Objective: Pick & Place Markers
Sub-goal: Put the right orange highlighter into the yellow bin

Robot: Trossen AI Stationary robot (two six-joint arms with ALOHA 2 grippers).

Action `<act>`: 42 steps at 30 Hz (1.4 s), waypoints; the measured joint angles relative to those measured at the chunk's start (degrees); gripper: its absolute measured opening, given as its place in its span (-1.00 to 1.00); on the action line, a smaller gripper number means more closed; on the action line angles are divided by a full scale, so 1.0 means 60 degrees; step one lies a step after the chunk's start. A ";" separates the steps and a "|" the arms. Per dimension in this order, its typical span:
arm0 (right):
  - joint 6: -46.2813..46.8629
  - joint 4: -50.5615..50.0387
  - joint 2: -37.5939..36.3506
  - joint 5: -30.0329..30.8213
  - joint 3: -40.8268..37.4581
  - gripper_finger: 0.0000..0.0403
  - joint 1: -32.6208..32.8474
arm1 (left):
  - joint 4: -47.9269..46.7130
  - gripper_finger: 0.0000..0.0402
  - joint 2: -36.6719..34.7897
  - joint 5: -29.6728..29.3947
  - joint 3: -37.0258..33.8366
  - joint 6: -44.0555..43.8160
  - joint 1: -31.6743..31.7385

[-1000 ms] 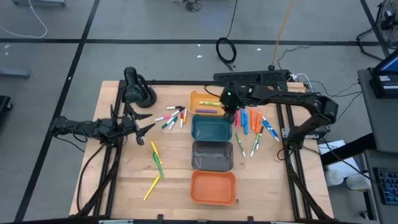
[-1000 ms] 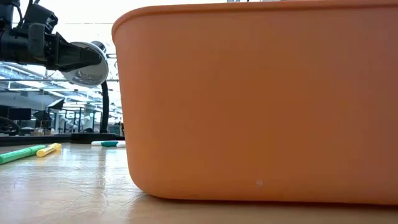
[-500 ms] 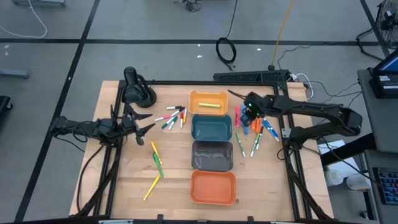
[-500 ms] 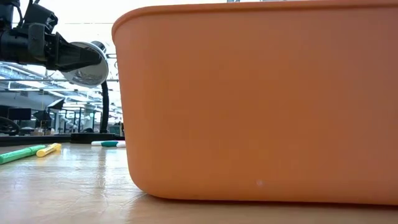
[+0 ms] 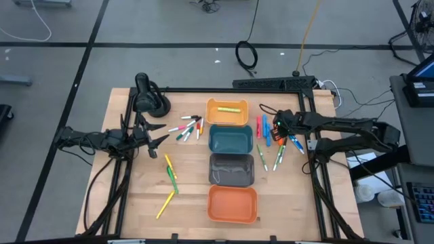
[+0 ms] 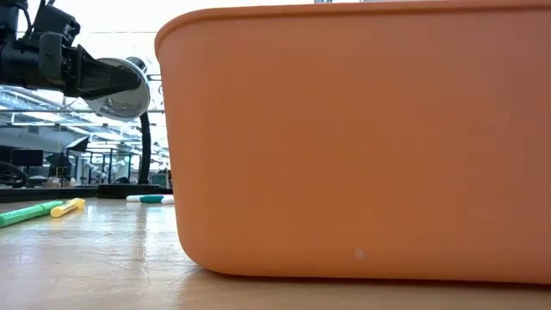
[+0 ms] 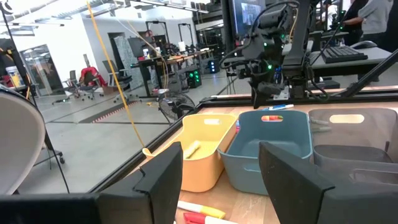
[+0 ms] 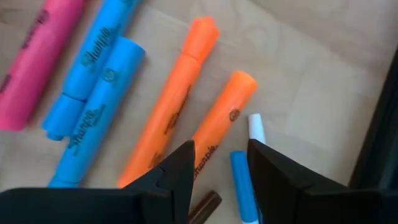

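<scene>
Markers lie in groups on the wooden table: a mixed cluster [image 5: 186,127] left of the bins, yellow and green ones [image 5: 169,173] nearer the front, and pink, blue and orange ones [image 5: 268,130] right of the bins. One yellow marker [image 5: 229,109] lies inside the light orange bin [image 5: 215,116]. My right gripper [image 5: 278,129] hangs open, pointing steeply down, just above the right-hand group. In the right wrist view its fingers [image 8: 221,165] stand on either side of an orange marker [image 8: 217,121] without touching it. My left gripper [image 5: 159,135] waits open and level at the table's left.
Four bins stand in a row down the middle: light orange, teal [image 5: 230,139], grey [image 5: 231,168] and orange [image 5: 232,203]. A black stand [image 5: 146,95] sits at the far left corner. Two blue markers [image 5: 264,159] lie near the right frame rail [image 5: 308,146].
My right gripper has gone from above the light orange bin toward the table's right edge and down, rolling its wrist, and now hangs over the right-hand group of markers. The yellow marker stays behind in the light orange bin.
</scene>
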 joint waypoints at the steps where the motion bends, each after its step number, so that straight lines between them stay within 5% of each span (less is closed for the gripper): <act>1: 0.0085 0.0051 0.0003 -0.0003 -0.0087 -0.33 0.0000 | 0.0000 0.07 0.0000 0.0004 0.0000 0.0000 0.0001; 42: 0.1221 0.2363 -0.0026 0.0199 -0.2288 -0.33 0.0168 | 0.0004 0.06 0.0001 0.0001 0.0000 -0.0001 -0.0001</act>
